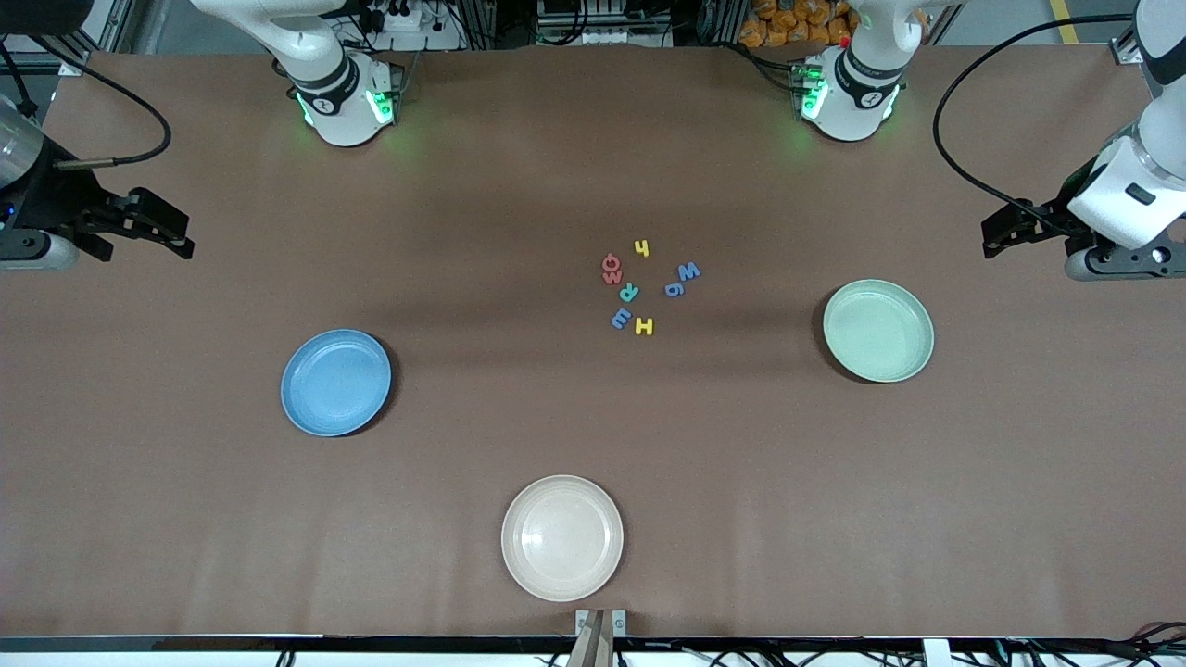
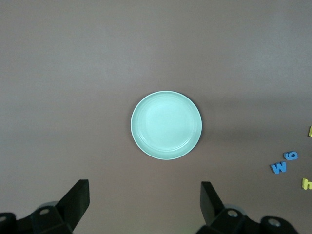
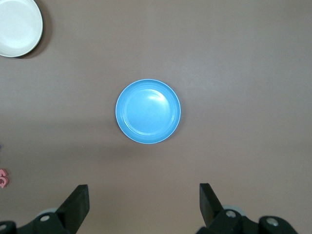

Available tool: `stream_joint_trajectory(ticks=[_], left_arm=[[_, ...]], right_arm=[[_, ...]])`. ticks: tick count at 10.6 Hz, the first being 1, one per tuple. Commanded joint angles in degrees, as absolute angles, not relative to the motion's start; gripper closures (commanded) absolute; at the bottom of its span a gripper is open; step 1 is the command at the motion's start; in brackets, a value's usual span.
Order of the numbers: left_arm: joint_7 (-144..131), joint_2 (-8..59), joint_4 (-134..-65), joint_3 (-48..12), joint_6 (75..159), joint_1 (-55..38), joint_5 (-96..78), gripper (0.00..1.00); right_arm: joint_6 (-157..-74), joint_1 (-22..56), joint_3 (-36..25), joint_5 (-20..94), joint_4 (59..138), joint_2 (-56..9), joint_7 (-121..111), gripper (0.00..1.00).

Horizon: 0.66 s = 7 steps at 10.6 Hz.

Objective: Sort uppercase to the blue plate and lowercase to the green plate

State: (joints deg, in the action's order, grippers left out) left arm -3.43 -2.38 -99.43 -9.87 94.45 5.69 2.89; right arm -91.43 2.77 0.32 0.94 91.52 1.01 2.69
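While both arms waited, I saw the right gripper (image 1: 176, 232) spread wide and empty over bare table, the blue plate (image 1: 335, 382) bare, the eight foam letters (image 1: 646, 285) clustered mid-table between the plates, the green plate (image 1: 877, 331) bare, and the left gripper (image 1: 1005, 233) likewise wide and empty.

In the front view both arms run off the frame's side edges. In the left wrist view two yellow letters (image 2: 308, 183) are cut by the right edge; in the right wrist view a red letter (image 3: 2, 178) by the left edge, the beige plate (image 3: 19, 27) by the top.
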Motion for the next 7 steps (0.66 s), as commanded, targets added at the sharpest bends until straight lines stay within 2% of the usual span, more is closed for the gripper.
stream_joint_trajectory(ticks=[1,7], left_arm=[[-3.51,-1.76,-97.91,-9.93,93.16,5.54,3.43,0.00],[-3.60,-1.93,-98.78,-10.20,92.64,5.71,1.50,0.00]], right_arm=[[-91.58,3.52,-0.26,0.44,91.58,1.06,2.46,0.00],[-91.41,4.48,0.00,0.53,91.84,0.88,3.08,0.00]])
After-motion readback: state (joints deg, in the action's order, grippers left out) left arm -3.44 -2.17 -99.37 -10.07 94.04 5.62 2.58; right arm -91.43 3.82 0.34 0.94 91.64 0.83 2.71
